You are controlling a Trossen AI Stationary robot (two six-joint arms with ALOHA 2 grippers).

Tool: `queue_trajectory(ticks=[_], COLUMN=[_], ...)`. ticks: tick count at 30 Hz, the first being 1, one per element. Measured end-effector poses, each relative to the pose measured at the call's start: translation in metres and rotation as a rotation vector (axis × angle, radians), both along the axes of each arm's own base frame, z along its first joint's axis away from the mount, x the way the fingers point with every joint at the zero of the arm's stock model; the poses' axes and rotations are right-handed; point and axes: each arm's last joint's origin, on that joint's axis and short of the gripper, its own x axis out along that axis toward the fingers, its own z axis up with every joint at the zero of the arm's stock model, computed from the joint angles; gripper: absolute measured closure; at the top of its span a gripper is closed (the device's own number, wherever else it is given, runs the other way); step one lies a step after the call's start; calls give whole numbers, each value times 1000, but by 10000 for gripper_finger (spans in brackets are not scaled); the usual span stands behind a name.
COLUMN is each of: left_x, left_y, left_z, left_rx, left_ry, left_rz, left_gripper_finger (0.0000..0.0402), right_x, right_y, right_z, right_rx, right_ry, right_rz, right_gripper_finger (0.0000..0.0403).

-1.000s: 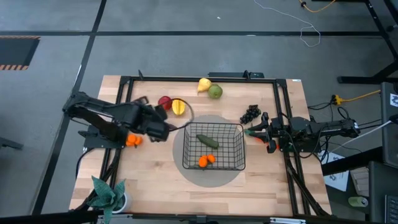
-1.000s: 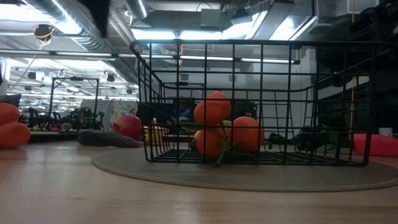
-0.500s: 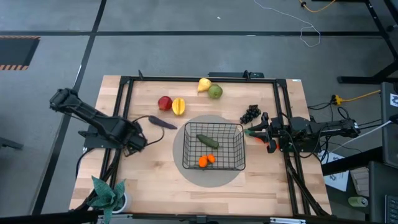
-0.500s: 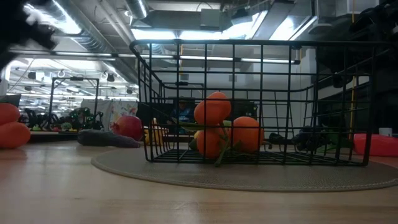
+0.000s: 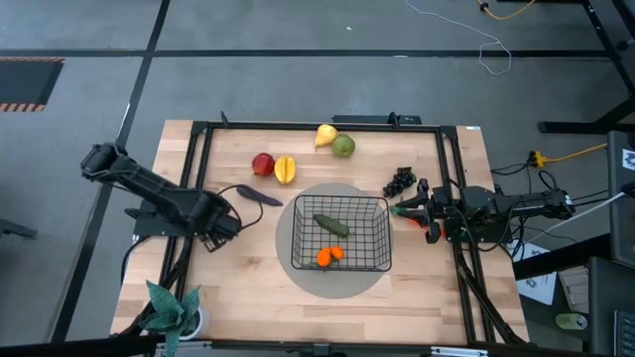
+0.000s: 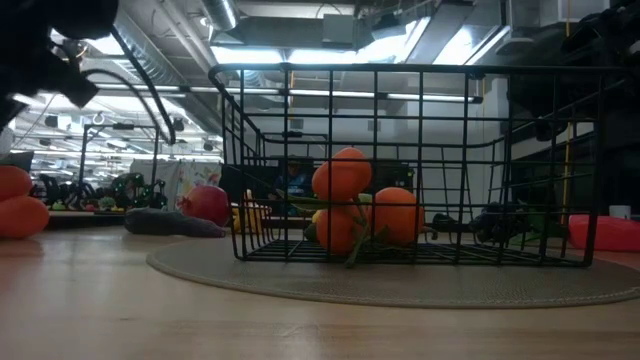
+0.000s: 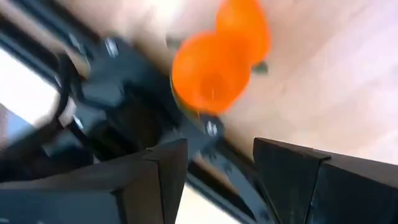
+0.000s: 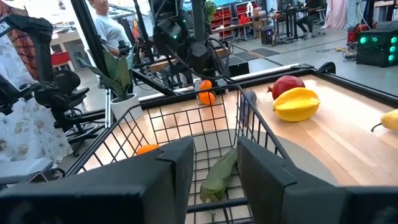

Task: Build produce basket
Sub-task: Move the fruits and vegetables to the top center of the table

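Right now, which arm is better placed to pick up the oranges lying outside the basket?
The left. Its gripper is open right above the oranges at the table's left edge, while the right gripper waits beyond the basket, on the far side.

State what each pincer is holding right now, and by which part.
Nothing is held. The left pincer is open above the oranges at the table's left edge. The right pincer is open and empty, facing the basket.

- High view: straight down over the whole light wooden tabletop (image 5: pixel 248 283).
- Low view: tabletop height, level, close to the black wire-mesh rectangular basket (image 6: pixel 400 165).
- Left wrist view: very near the small oranges (image 7: pixel 214 68).
- Right wrist view: looks across the same basket (image 8: pixel 180 137).
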Motion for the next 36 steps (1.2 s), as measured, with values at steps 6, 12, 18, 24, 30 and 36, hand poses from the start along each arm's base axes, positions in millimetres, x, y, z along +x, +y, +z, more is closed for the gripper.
queue_trajectory(ticks=[6, 12, 18, 24, 30, 36], left_x=[9, 15, 27, 42, 77, 111], left_y=[8, 12, 22, 35, 58, 75], left_z=[-9, -20, -37, -53, -73, -47], left_rx=[-73, -155, -159, -165, -31, 38], left_ry=[-11, 103, 208, 279, -61, -374], left_rz=[-4, 25, 91, 72, -25, -88], left_gripper_finger=[230, 230, 230, 230, 230, 230], right_x=[0, 0, 0, 0, 0, 0], right_y=[0, 0, 0, 0, 0, 0], right_z=[0, 0, 0, 0, 0, 2], right_rx=[-3, -4, -26, -33, -62, -107], right_ry=[-1, -1, -2, -3, -3, -19], right_rz=[-12, -13, -13, -13, -14, -16], right_gripper_finger=[281, 281, 281, 281, 281, 281])
